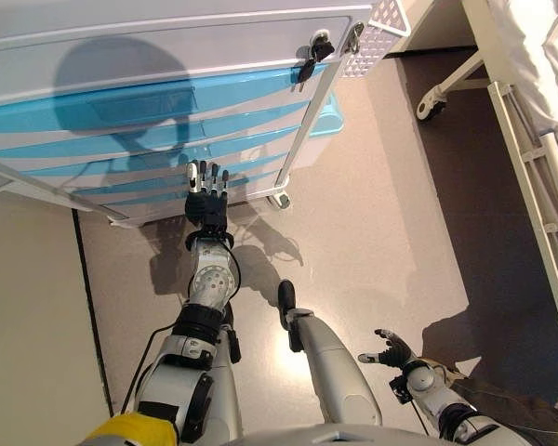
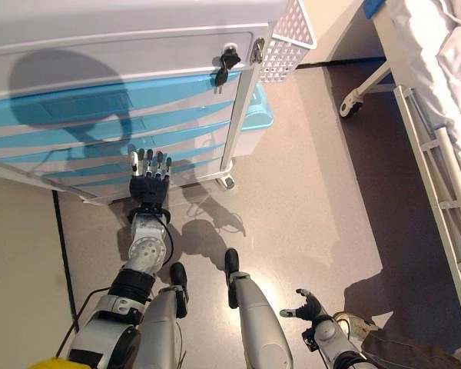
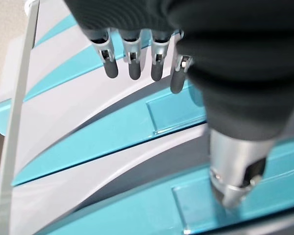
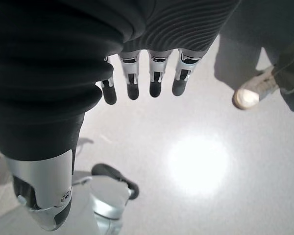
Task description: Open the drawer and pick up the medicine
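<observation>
A white cart [image 1: 167, 42] with several blue drawer fronts [image 1: 121, 116] stands in front of me; all drawers are shut and no medicine shows. My left hand [image 1: 206, 197] is open, its fingers straight, reaching toward the lower drawers near the cart's bottom edge. In the left wrist view its fingers [image 3: 132, 66] hover just off a blue front with a recessed handle panel [image 3: 176, 115], without touching it. My right hand [image 1: 391, 349] hangs low at my right side, open and empty, over the floor [image 4: 196, 161].
Keys [image 1: 312, 54] hang from a lock at the cart's upper right corner. A white mesh basket [image 1: 379, 28] hangs on its right side. A bed frame with a castor [image 1: 432, 102] stands at right. A person's shoe [image 4: 249, 94] is near my right hand.
</observation>
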{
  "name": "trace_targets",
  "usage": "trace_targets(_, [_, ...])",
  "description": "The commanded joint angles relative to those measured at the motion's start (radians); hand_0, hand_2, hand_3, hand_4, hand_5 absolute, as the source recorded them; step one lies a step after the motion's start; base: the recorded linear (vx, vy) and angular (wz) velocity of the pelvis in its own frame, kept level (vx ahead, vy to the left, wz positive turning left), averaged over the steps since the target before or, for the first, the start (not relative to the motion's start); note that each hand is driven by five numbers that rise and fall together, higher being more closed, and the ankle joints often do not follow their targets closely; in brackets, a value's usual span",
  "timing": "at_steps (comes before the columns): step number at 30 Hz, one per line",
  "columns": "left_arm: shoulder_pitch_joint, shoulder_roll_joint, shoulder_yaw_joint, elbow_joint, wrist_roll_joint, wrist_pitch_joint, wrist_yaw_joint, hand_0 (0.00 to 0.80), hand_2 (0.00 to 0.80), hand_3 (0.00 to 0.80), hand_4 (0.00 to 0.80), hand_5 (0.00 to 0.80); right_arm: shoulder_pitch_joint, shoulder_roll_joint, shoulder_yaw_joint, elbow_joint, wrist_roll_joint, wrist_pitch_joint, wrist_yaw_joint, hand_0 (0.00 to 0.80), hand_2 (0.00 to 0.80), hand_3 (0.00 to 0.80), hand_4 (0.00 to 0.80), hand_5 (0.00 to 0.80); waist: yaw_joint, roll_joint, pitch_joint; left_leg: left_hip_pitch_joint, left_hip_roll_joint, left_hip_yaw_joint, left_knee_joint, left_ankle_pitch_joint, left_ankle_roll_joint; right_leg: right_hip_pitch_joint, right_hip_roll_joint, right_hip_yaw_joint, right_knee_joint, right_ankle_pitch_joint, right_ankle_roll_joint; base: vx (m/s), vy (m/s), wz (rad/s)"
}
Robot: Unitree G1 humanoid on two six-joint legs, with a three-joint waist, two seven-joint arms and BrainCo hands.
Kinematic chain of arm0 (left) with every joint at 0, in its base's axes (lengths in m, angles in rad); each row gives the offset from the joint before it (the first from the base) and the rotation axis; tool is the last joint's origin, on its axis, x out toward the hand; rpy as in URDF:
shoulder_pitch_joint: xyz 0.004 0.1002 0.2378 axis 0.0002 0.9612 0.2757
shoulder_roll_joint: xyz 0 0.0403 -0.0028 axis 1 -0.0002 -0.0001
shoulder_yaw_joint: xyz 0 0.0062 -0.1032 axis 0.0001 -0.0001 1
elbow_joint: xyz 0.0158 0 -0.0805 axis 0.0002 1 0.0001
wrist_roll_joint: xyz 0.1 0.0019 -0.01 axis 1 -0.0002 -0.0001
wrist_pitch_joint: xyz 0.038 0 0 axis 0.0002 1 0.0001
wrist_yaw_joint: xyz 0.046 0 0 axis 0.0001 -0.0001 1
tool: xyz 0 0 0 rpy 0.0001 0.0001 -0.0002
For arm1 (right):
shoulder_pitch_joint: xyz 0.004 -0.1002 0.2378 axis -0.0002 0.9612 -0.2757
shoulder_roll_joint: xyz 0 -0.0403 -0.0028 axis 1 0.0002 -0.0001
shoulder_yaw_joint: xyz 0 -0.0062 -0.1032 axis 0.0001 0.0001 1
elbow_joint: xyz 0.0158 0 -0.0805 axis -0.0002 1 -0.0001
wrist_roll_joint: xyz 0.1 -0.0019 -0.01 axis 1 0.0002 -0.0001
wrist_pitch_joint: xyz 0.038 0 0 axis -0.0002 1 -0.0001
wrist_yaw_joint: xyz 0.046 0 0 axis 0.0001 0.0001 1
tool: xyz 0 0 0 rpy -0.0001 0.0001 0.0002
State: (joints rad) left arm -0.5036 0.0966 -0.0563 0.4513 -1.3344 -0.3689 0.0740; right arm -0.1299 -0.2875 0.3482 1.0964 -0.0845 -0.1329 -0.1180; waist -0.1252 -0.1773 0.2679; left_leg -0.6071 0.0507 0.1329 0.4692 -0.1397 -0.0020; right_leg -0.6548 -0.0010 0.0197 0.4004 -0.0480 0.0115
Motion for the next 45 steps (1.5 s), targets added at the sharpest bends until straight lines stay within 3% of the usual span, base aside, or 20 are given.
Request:
trace_targets(1, [-0.106, 0.029, 0.019, -0.042, 0.007, -0.059, -0.027, 0.000, 0.000, 0.000, 0.000, 0.000, 0.043, -0.036, 0.034, 0.013, 0.033, -0.028, 0.005, 0.000, 0.000, 0.000, 0.000, 0.000, 0.000, 0.031, -0.065, -0.030, -0.033, -0.009, 0.052, -0.074, 0.060, -0.001, 0.022, -0.011, 0.005, 0.016, 0.042, 0.004, -0.017, -0.03])
trace_targets(23, [-0.086, 0.097, 0.114, -0.026, 0.008, -0.086, -0.046, 0.000, 0.000, 0.000, 0.000, 0.000, 0.044, -0.049, 0.023, 0.043, 0.016, -0.043, 0.022, 0.000, 0.000, 0.000, 0.000, 0.000, 0.010, 0.038, -0.102, -0.052, -0.037, -0.036, 0.022, -0.061, 0.054, -0.018, 0.020, -0.032, -0.016, 0.027, 0.042, 0.000, 0.000, 0.00])
trace_targets(40, [-0.064, 0.120, 0.147, -0.034, -0.002, -0.105, -0.048, 0.000, 0.000, 0.000, 0.000, 0.000, 0.027, -0.054, 0.024, 0.047, 0.007, -0.042, 0.022, 0.000, 0.000, 0.000, 0.000, 0.000, 0.037, 0.029, -0.066, -0.019, -0.050, -0.056, -0.044, -0.019, 0.043, 0.019, 0.003, -0.058, -0.063, 0.057, 0.045, -0.012, -0.005, 0.05])
trace_targets(45, [-0.047, 0.138, 0.134, 0.018, 0.048, -0.071, -0.040, 0.000, 0.000, 0.000, 0.000, 0.000, 0.012, -0.061, 0.023, 0.048, 0.010, -0.042, 0.015, 0.000, 0.000, 0.000, 0.000, 0.000, 0.046, 0.034, -0.045, -0.012, -0.054, -0.058, -0.059, -0.005, 0.040, 0.029, -0.004, -0.062, -0.073, 0.064, 0.044, -0.030, 0.001, 0.07])
